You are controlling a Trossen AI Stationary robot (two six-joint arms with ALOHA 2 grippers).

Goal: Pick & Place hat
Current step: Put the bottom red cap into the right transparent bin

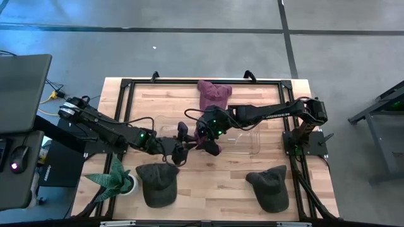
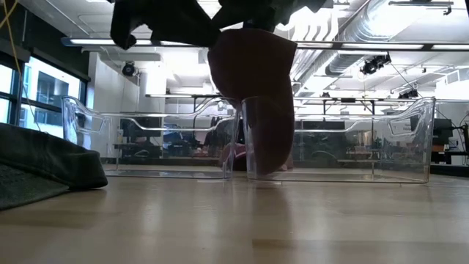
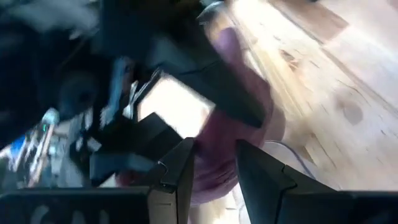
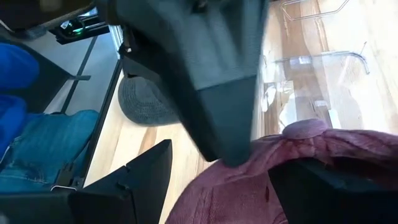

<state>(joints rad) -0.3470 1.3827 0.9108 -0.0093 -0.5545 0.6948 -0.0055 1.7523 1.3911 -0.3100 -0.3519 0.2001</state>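
I have both grippers meeting over the middle of the table, above the front part of the clear plastic bin [image 1: 243, 140]. The left gripper [image 1: 181, 146] comes in from the bin's left end, its fingers [image 3: 186, 171] partly closed with maroon cloth showing in the gap between them; I read that as the maroon hat [image 1: 208, 140] at the right gripper, not yet held by the left, though the wrist picture is blurred. The right gripper [image 1: 203, 129] reaches in from the bin's right, across its top, with its jaws spread wide and the same maroon fabric [image 4: 298, 168] bunched between and under them; I cannot tell whether it truly grips the cloth or only straddles it.

The maroon hat hangs between the two tools near the middle of the clear bin area, and in the low view it droops as a dark red mass [image 2: 256, 95] down in front of the bin's clear wall [image 2: 352, 139].

A second maroon hat [image 1: 213, 93] lies behind the bin near the table's back edge. A dark grey cap [image 1: 156, 181] sits in front of the bin to its left, another dark grey cap [image 1: 269, 186] in front to its right. A small potted plant [image 1: 115, 180] stands left of the first cap.
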